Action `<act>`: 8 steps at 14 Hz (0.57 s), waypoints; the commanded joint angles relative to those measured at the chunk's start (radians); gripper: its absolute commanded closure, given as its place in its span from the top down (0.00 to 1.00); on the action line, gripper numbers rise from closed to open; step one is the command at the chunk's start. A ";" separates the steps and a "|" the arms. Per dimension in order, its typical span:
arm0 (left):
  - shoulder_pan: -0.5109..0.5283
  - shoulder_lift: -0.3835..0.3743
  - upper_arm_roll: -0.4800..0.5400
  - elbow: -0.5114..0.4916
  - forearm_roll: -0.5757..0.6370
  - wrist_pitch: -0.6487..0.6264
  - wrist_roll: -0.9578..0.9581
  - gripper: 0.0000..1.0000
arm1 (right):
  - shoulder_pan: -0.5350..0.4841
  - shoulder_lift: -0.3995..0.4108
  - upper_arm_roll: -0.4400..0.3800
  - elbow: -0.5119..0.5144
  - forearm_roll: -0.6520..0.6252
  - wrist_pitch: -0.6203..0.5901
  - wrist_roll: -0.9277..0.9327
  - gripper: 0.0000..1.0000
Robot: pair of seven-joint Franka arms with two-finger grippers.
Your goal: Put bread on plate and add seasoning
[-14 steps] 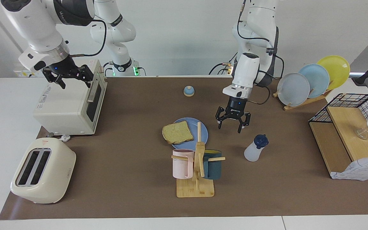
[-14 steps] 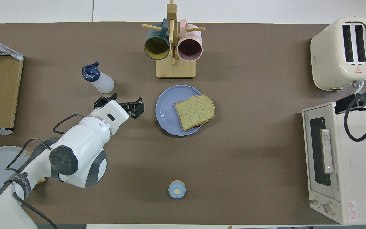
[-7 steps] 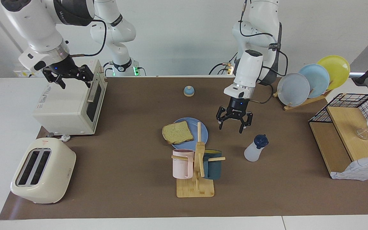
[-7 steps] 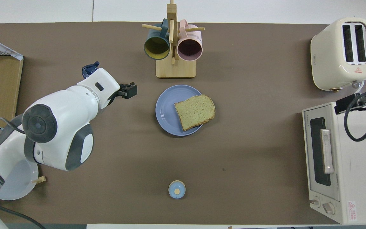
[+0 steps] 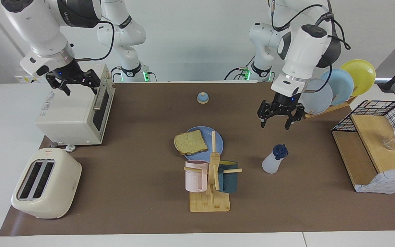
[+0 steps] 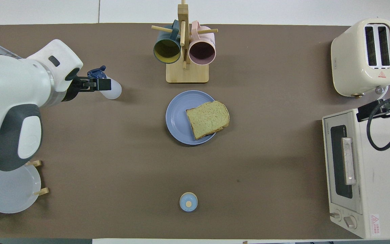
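The squeeze bottle (image 5: 273,161) stands right of the frame's middle, leaning, its blue cap tipped up and right, while the left gripper (image 5: 275,118) hangs above it and the right gripper (image 5: 73,83) at upper left, both spread wide, hold nothing.

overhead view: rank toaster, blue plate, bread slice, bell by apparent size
1. toaster
2. blue plate
3. bread slice
4. bell
The toaster stands taller, so nearer the camera, but clearly looks largest.
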 commanded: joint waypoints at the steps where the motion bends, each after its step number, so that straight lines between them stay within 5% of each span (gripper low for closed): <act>1: 0.095 -0.014 -0.004 0.109 0.010 -0.220 0.135 1.00 | -0.009 -0.010 0.004 -0.012 0.004 0.007 -0.016 1.00; 8: 0.267 -0.012 -0.003 0.275 0.039 -0.584 0.298 1.00 | -0.009 -0.010 0.002 -0.012 0.004 0.007 -0.017 1.00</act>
